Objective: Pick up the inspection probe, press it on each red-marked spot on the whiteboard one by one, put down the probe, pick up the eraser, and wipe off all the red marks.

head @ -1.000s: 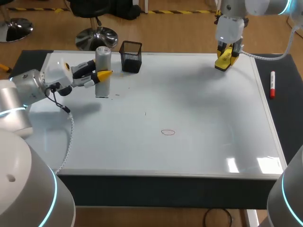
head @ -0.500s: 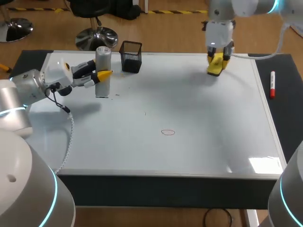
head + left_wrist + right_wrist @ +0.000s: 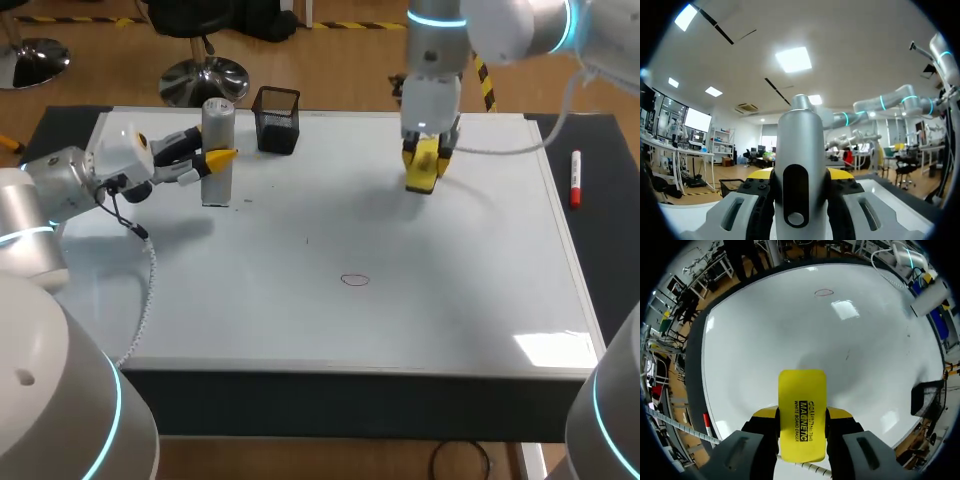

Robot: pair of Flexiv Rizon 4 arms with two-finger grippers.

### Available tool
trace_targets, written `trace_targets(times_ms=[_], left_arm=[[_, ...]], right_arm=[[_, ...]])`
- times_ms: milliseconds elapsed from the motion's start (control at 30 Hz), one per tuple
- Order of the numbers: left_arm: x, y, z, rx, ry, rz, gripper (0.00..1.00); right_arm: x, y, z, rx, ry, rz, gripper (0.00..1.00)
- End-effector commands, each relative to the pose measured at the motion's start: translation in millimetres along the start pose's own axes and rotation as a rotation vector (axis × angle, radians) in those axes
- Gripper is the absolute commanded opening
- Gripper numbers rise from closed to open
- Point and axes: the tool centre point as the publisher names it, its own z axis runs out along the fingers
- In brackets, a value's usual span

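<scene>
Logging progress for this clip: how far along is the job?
The probe is in the air above the whiteboard, gripped by the left tool, so pressing looks finished. The right tool holds the eraser over the board. One red oval is left to wipe.

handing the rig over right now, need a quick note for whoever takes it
Left gripper: shut on the probe, which is held upright in the air above the far left of the whiteboard, beside a black mesh cup.
Right gripper: shut on the yellow eraser, over the board's far middle.
Done: eraser picked up.
Left: one red oval mark near the board's middle is not yet wiped; probe not yet released.
</scene>
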Motion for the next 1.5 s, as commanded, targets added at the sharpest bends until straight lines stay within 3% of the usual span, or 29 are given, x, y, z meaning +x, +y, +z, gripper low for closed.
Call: trace_targets(times_ms=[33,267,567,1300,1500], left_arm=[[0.6,-0.9,0,0.001,-0.002,0.002,0.00],[0.6,-0.9,0,0.001,-0.002,0.002,0.00],[0.6,-0.9,0,0.001,-0.002,0.002,0.00],[0.6,-0.9,0,0.001,-0.002,0.002,0.00],[0.6,-0.9,0,0.001,-0.002,0.002,0.00]], right_arm=[[0,34,5,0.110,-0.046,-0.020,0.00],[-21,78,7,0.112,-0.069,-0.088,0.00],[-32,120,12,0.084,-0.085,-0.140,0.00],[-34,123,13,0.073,-0.083,-0.142,0.00],[-41,142,21,0.037,-0.055,-0.183,0.00]])
